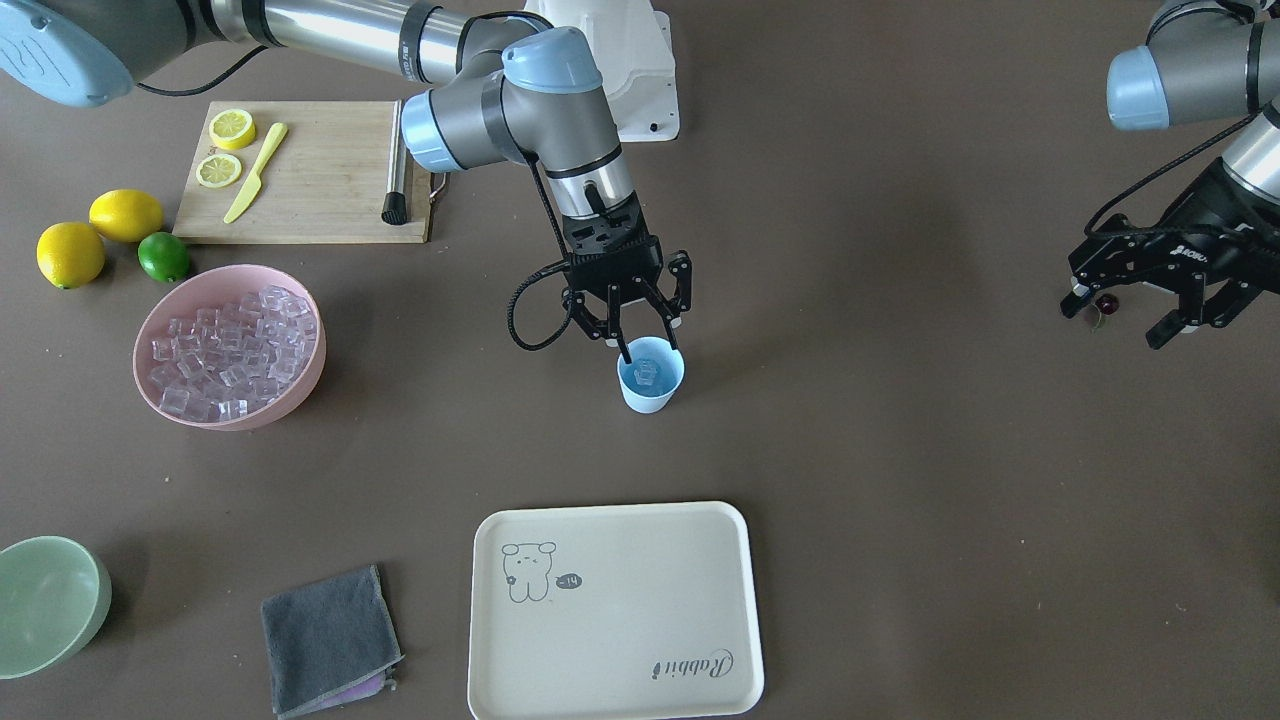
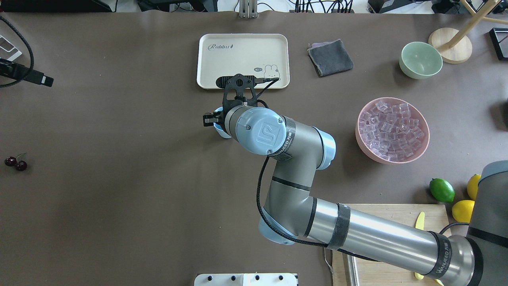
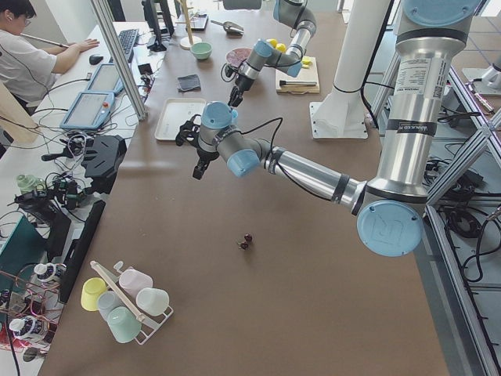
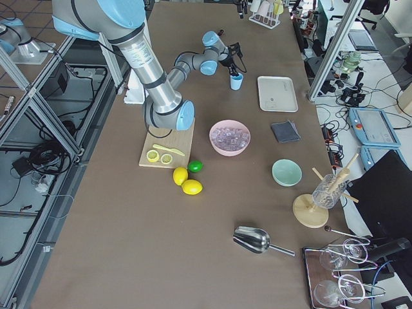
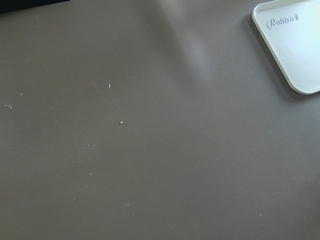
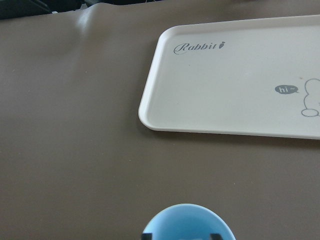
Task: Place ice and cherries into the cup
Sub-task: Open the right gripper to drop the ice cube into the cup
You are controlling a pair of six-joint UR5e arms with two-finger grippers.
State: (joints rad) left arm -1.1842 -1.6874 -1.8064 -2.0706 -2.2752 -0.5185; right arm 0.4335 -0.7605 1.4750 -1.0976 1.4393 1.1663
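Left gripper [image 1: 1130, 312]: the tool on the scene's far left. It hangs raised off the table with its fingers spread apart and nothing between them. Its wrist camera shows only bare table and a tray corner, so it is not aimed at the fruit.
Cherries [image 2: 16, 163]: two dark red cherries joined by stems, lying on the table at the far left edge, untouched and well apart from the cup.
Cup [image 1: 650, 398]: a small light-blue tumbler standing upright near the table's middle, just short of the tray.
Ice in cup [image 1: 647, 372]: at least one clear cube lies inside; I cannot tell if there are more.
Right gripper [image 1: 640, 335]: poised directly over the cup's rim, pointing down, fingers apart and holding nothing. One fingertip appears to dip just inside the rim.
Tray [image 2: 242, 59]: a cream tray on the far side of the cup, nothing on it.
Cloth [image 2: 330, 57]: a grey folded cloth to the right of the tray.
Pink bowl [image 2: 391, 161]: a wide bowl to the right, heaped with clear ice cubes [image 2: 391, 127].
Green bowl [image 2: 420, 59]: far right, beyond the pink bowl.
Lime and lemons [image 2: 441, 190]: near right, beside a cutting board [image 2: 397, 214].
Step in hand: by my reading, the ice part; a cube is in and the jaws over it are empty.
Next move: probably the right arm lifts clear of the cup. Then the left arm needs to come down over the cherries, pinch them gently, and carry them right to the cup.
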